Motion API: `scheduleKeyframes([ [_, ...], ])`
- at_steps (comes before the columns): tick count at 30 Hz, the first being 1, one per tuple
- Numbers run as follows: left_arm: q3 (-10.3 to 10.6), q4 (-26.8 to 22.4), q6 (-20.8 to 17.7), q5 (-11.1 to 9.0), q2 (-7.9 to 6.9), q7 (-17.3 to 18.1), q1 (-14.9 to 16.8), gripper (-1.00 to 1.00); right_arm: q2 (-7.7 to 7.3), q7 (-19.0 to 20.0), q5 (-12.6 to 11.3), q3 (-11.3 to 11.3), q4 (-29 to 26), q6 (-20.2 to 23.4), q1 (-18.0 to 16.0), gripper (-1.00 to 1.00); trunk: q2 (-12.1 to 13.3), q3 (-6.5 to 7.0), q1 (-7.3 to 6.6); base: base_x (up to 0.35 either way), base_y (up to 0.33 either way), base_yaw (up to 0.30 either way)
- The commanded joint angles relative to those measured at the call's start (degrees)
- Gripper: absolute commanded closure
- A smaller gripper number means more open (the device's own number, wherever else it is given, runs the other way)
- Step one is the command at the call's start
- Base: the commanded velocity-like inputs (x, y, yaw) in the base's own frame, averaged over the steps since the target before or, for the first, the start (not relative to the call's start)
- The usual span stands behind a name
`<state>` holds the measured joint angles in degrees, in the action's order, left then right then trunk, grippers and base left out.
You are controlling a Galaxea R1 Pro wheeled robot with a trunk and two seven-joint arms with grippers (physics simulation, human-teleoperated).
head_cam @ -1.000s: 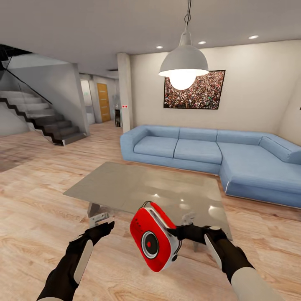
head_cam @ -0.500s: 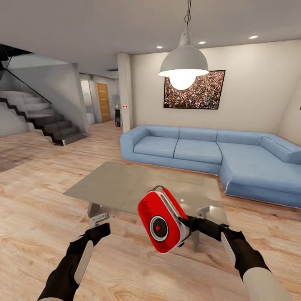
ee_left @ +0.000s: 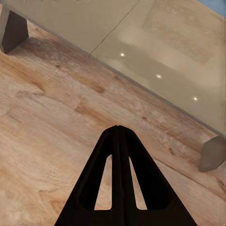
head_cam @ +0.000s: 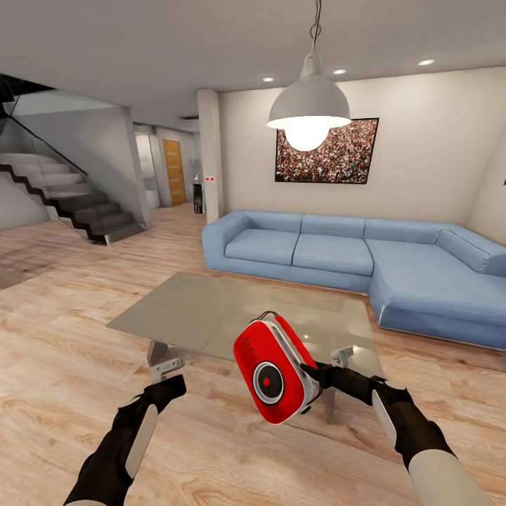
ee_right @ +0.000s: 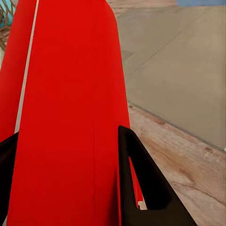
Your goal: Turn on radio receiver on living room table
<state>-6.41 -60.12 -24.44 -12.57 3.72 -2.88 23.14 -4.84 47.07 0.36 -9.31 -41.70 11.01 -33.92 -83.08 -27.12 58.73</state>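
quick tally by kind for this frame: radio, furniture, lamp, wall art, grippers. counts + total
Radio receiver: 1
Furniture, the table and the sofa: 2
Pendant lamp: 1
Wall picture: 1
Grippers, the left gripper and the right gripper: 2
Total: 7

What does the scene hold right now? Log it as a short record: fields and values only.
radio receiver: red, lifted off the table, tilted, dial facing the head camera
right hand: shut on the radio receiver, gripping its side
left hand: shut, holding nothing, above the wood floor
table: grey glossy top, just beyond both hands
sofa: blue, L-shaped, behind the table
pendant lamp: lit, hanging above the table
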Motion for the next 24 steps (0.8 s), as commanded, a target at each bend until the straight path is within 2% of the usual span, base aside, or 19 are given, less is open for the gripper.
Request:
scheduleKeyframes([
  [1,0.7,-0.1,0.0,0.0,0.02,0.0,0.0,1.00,0.01,0.0,-0.3,-0.1,0.0,0.0,0.0,1.00,0.0,0.00,0.00,0.000,0.000,0.000],
  [3,5.8,-0.2,-0.1,0.1,-0.23,0.0,0.0,1.00,0.01,0.0,-0.4,-0.1,0.0,0.0,0.0,1.00,0.0,0.00,0.00,0.000,0.000,0.000],
  [4,10.3,-0.3,-0.1,0.2,-0.56,0.0,0.0,1.00,0.01,0.4,-0.5,0.0,0.0,0.0,0.0,1.00,0.0,0.00,0.00,0.000,0.000,0.000],
  [5,13.4,-0.3,-0.1,0.2,-0.77,0.0,0.0,1.00,0.01,0.7,-0.6,0.0,0.0,0.0,0.0,1.00,0.0,0.00,0.00,0.000,0.000,0.000],
  [6,14.7,-0.3,-0.1,0.2,-0.82,0.0,0.0,1.00,0.01,0.9,-0.6,0.0,0.0,0.0,0.0,1.00,0.0,0.00,0.00,0.000,0.000,0.000],
  [10,16.8,-0.3,-0.1,0.3,-0.99,0.0,0.0,1.00,-0.18,3.4,-0.8,-0.1,0.0,0.1,0.0,1.00,0.0,0.00,0.00,0.000,0.000,0.000],
  [15,17.4,-0.3,-0.1,0.3,-1.07,0.0,0.0,1.00,-0.76,10.8,-0.9,-1.0,0.0,0.3,0.0,1.00,0.0,0.00,0.00,0.000,0.000,0.000],
  [20,17.9,-0.3,-0.1,0.3,-0.89,0.1,0.0,1.00,-0.78,11.5,-0.9,-1.2,0.0,0.3,0.0,1.00,0.0,0.00,0.00,0.000,0.000,0.000],
  [22,19.7,-0.4,-0.2,0.3,-0.81,0.1,0.0,1.00,-0.78,11.2,-0.8,-1.2,0.1,0.2,0.0,1.00,0.0,0.00,0.00,0.000,0.000,0.000],
  [24,23.0,-0.9,-0.2,0.3,-0.89,0.0,0.0,1.00,-0.78,10.9,-0.8,-1.2,0.8,0.1,0.0,1.00,0.0,0.00,0.00,0.000,0.000,0.000],
])
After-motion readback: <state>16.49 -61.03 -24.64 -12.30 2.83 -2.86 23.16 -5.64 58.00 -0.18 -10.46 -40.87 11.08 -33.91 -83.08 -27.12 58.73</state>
